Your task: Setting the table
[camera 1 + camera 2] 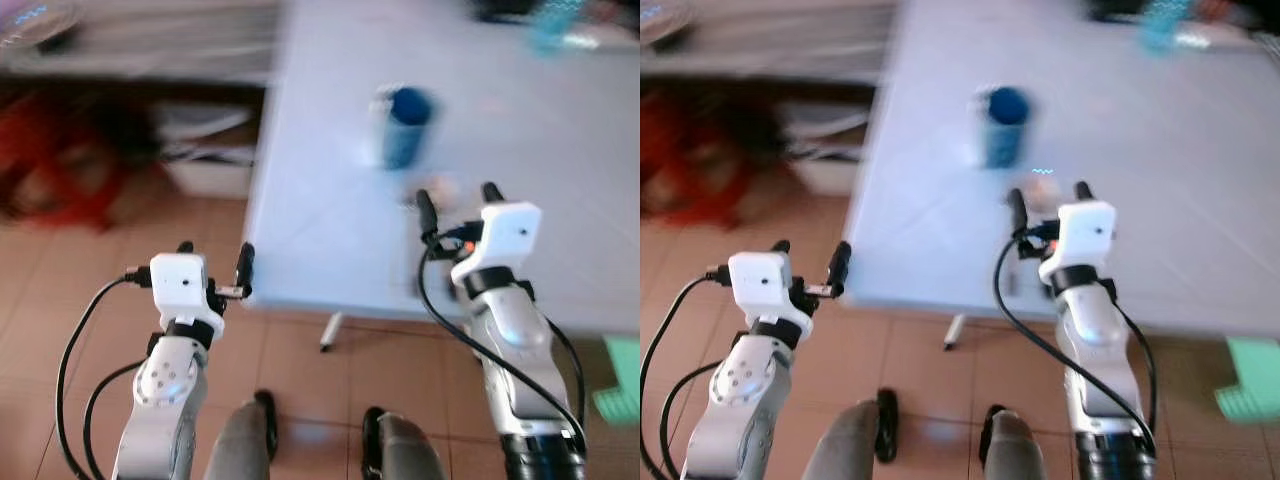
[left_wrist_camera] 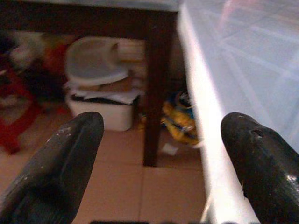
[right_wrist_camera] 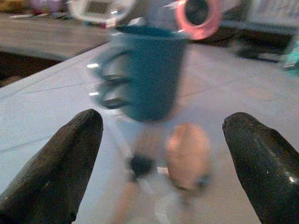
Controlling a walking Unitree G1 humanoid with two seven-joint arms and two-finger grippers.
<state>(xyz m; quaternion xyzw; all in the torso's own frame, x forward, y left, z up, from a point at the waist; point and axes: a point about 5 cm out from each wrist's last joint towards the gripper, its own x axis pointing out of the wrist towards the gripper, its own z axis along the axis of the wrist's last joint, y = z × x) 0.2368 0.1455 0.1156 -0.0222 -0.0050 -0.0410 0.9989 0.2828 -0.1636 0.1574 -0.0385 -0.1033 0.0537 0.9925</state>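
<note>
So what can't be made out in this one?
- Small tan thing near the blue mug, right wrist view: too blurred to identify.
- Items at the table's far edge, eye views: blurred and cut off by the top edge.
- Clutter under the table, left wrist view: dim, blurred.

Both grippers, left and right, are open.

Blue mug (image 3: 152,74) stands on the table (image 3: 42,112) beyond the spread right hand (image 3: 161,163) (blurred).

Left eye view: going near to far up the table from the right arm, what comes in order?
Right end effector at the near part of the table → small pale blurred object → blue mug → blurred teal item at the far edge.
</note>
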